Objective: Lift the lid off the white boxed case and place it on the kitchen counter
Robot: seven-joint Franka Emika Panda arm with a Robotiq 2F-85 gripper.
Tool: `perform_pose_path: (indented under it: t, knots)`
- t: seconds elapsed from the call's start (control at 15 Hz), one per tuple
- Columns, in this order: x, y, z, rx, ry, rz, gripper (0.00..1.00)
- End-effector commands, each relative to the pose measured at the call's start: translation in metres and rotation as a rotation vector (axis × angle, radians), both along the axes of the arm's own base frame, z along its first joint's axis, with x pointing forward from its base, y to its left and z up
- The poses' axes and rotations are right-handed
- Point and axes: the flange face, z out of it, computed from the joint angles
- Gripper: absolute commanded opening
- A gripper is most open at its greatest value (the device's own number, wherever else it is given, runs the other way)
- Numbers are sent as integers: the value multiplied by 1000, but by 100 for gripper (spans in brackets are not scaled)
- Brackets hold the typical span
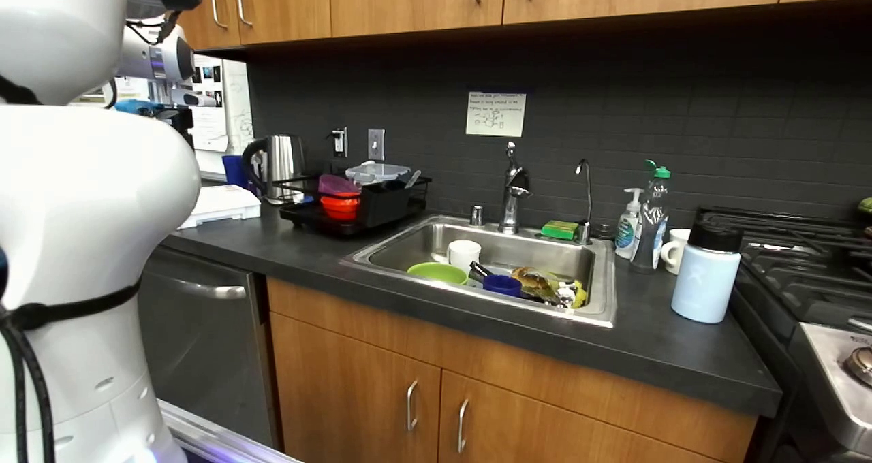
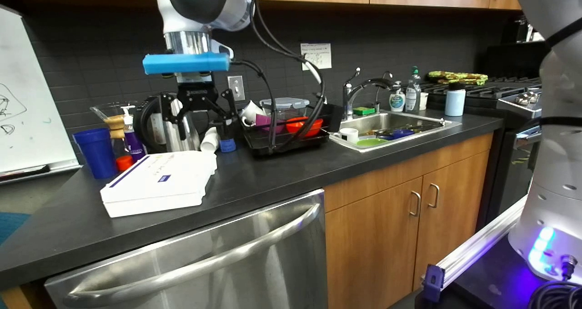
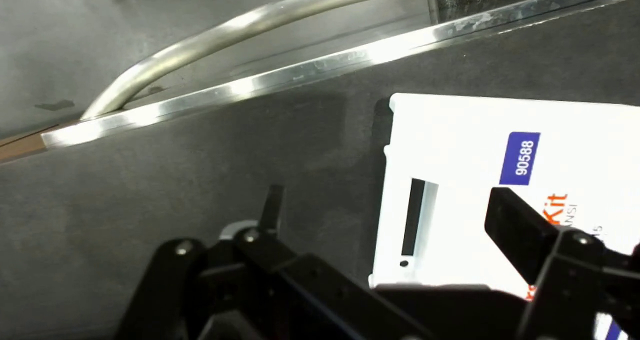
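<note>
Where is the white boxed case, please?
The white boxed case lies on the kitchen counter, at left in an exterior view, in front of the kettle and near the blue cup.

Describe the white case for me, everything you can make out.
The white case is a low, rectangular box, plastic by its look, lying flat on the dark counter. Its lid looks closed. It bears a purple label reading 90588, red lettering including "Kit", and a purple strip along one edge. A slot, perhaps a handle, runs near another edge. The open gripper seems clear of it and, in the wrist view, hides some of the lettering.
</note>
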Motion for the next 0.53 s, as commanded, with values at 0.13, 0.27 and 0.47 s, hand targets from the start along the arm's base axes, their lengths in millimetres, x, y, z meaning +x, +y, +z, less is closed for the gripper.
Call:
perform_pose_path:
  t: [0.13,0.27,0.47]
  knots:
    - [7,7,-15,51,45,31,100]
    - [7,8,-23,61,67,46,100]
    - [8,6,-32,61,86,69,100]
